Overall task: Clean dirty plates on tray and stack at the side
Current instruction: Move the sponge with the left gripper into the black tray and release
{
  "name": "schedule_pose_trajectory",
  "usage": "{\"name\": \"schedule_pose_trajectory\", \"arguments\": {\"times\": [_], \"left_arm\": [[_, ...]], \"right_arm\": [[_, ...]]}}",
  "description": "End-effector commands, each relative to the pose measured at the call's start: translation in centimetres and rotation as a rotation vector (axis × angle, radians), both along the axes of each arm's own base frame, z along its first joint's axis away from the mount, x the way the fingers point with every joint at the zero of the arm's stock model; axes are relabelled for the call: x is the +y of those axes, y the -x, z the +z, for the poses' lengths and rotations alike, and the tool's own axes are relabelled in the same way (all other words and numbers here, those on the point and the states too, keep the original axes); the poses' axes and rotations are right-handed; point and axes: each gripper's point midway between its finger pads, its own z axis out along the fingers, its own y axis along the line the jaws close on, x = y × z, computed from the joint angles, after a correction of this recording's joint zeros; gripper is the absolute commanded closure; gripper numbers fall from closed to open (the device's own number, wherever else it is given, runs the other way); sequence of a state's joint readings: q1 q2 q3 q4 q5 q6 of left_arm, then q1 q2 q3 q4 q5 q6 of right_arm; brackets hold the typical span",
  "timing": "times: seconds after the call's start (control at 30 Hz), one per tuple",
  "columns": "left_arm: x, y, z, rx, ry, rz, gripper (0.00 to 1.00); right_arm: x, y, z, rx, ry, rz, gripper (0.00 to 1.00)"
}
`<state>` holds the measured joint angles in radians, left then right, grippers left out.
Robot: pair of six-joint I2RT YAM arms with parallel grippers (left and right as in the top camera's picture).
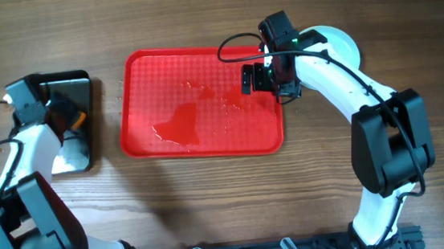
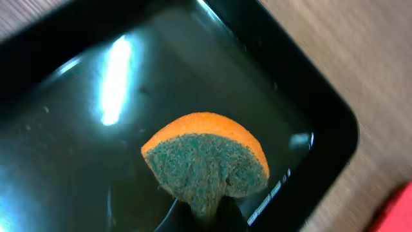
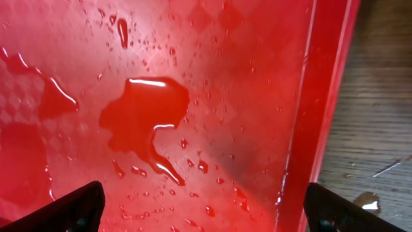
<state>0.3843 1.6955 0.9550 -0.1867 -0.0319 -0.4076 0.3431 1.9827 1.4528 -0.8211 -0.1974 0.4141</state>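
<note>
No plates lie on the tray (image 1: 194, 78) overhead; the plates (image 1: 345, 43) sit beside its right edge, half hidden.
Left wrist: left gripper (image 2: 201, 214) clamps sponge (image 2: 206, 161) above black pan (image 2: 322, 109).
Right wrist: right gripper (image 3: 207, 209) is spread wide and empty; best lifted straight, clear of plates.

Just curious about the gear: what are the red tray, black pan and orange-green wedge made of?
The red rectangular tray looks like moulded plastic: textured, wet floor. The glossy black pan, plastic or coated metal, mirrors lights. The orange-and-green sponge wedge seems foam with a coarse, speckled scouring face.
</note>
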Motion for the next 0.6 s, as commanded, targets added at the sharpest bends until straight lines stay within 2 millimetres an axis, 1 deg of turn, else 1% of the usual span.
{"name": "schedule_pose_trajectory", "arguments": {"times": [0.0,0.07,0.13,0.17,0.23,0.27,0.3,0.37,0.4,0.43,0.47,0.5,0.53,0.57], "left_arm": [[2.5,0.2,-0.7,-0.001,-0.013,0.048,0.96],[2.9,0.6,-2.0,0.024,-0.001,0.06,0.91],[2.8,0.8,-2.9,0.045,0.007,0.06,0.77],[2.8,0.8,-3.1,0.05,0.01,0.06,0.73],[2.8,0.8,-3.1,0.048,0.009,0.06,0.64],[2.9,0.7,-2.5,0.035,0.004,0.06,0.64],[2.9,0.4,-0.8,-0.005,-0.007,0.06,0.64],[2.4,-0.4,4.1,-0.127,-0.025,0.032,0.65],[1.7,-0.6,6.9,-0.195,-0.024,0.003,0.75],[1.7,-0.4,7.8,-0.21,-0.033,0.003,0.8],[1.9,0.0,7.5,-0.19,-0.042,0.015,0.89],[2.2,0.2,6.2,-0.151,-0.041,0.029,0.96],[2.3,0.3,3.5,-0.09,-0.015,0.034,0.96],[2.3,0.3,1.3,-0.05,0.004,0.034,0.96]], "right_arm": [[1.7,1.0,-0.9,0.02,-0.021,0.083,0.0],[2.7,1.4,-0.9,0.016,-0.023,0.111,0.0],[3.9,1.8,-0.9,0.008,-0.026,0.136,0.0],[4.4,2.0,-0.9,0.004,-0.027,0.15,0.0],[5.8,2.7,-0.8,0.001,-0.029,0.187,0.0],[6.2,3.0,-0.8,0.0,-0.028,0.2,0.0],[6.6,3.3,-0.8,0.0,-0.028,0.211,0.0],[7.1,3.3,-0.8,-0.009,-0.032,0.22,0.0],[7.2,3.1,-0.7,-0.016,-0.036,0.22,0.0],[7.2,3.0,-0.7,-0.023,-0.039,0.219,0.0],[7.3,2.9,-0.7,-0.027,-0.041,0.214,0.0],[7.3,2.9,-0.7,-0.024,-0.041,0.213,0.0],[7.3,2.9,-0.7,-0.024,-0.04,0.214,0.0],[7.3,2.9,-0.7,-0.024,-0.04,0.214,0.0]]}}
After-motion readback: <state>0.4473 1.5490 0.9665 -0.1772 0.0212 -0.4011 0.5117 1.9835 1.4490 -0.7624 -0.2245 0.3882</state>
